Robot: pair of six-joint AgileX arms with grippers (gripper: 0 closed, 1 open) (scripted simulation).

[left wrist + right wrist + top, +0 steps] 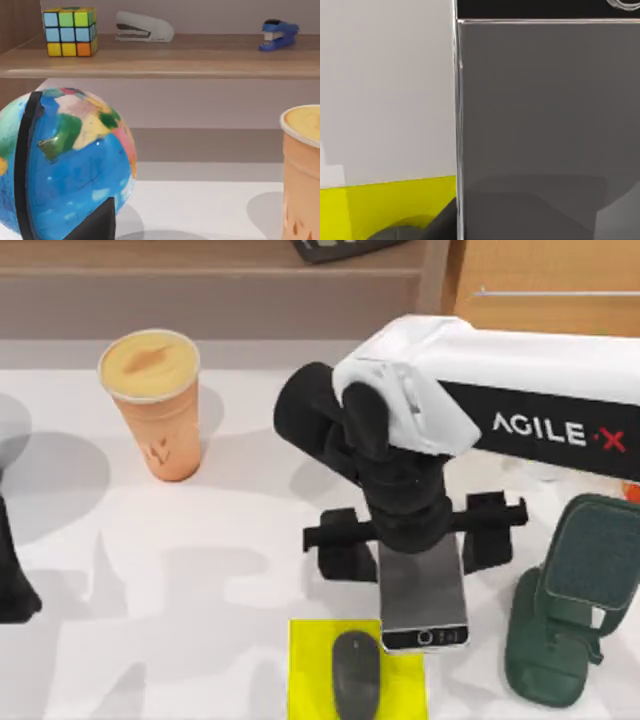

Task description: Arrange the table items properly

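Right claw (415, 530) spread wide above the phone (424, 592), which lies flat on the surface (200, 570) at 1 o'clock of the mouse (356, 672) on its yellow mat (305, 680), probably for lifting toward the green stand (570, 610). Cup (155, 400) at 10 o'clock. Left claw: can't tell.

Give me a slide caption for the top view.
Right gripper over the smartphone beside the mouse on its yellow mat.
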